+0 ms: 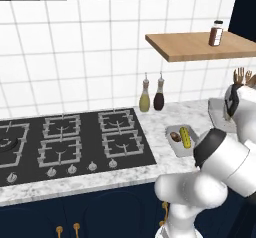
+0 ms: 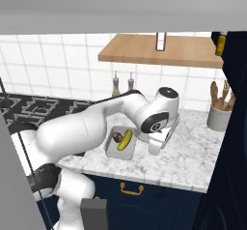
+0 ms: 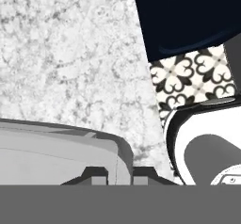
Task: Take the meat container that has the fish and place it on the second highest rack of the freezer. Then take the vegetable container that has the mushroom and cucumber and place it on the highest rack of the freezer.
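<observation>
1. A pale grey tray (image 2: 111, 151) sits on the white marbled counter (image 2: 183, 156), just right of the black gas hob (image 1: 70, 142). In it lie the yellow-green cucumber (image 2: 125, 140) and, touching its left side, the small dark brown mushroom (image 2: 116, 137).
2. A second grey container (image 3: 56, 155) shows in the hand view; its rim wall stands between the two dark fingertips (image 3: 96, 175). Its inside is cut off at the frame's bottom, so its contents cannot be told.
3. The gripper (image 3: 120, 176) is pinched nearly closed on that rim. In the right base view the hand shows below the arm's wrist.
4. Behind the tray stand two bottles (image 1: 151, 96), one yellowish, one dark, against the white tiled wall.
5. Above, a wooden shelf (image 2: 164, 50) carries a small jar (image 1: 216, 33).
6. At the counter's right end, a grey holder with wooden utensils (image 2: 221, 109) is partly cut off by a dark navy panel.
</observation>
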Controlling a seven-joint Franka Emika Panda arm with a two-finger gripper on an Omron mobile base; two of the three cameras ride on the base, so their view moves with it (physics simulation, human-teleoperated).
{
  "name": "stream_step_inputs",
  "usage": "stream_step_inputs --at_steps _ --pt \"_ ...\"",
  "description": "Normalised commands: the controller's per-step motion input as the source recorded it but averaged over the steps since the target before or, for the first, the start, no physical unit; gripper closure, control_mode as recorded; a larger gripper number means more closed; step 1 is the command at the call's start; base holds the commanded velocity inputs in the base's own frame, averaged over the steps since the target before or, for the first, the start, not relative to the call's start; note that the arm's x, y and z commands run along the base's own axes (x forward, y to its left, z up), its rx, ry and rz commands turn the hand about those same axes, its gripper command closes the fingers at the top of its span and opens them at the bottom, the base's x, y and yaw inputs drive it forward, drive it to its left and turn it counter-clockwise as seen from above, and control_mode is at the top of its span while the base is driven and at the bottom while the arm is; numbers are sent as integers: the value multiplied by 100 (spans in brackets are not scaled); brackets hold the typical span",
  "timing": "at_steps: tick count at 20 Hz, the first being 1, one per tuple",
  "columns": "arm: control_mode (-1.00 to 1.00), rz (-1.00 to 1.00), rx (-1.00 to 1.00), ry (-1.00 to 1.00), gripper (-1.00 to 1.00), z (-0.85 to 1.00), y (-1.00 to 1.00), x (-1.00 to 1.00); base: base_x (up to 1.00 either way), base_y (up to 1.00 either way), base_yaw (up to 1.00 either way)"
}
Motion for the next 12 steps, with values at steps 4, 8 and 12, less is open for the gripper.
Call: stream_step_inputs --at_steps 4,8,12 --pt "-100 0 -3 -4 100 100 42 -75 0 0 0" --pt "-100 1 -7 0 100 98 90 -41 0 0 0" --pt "-100 10 -7 9 100 78 100 -15 0 0 0"
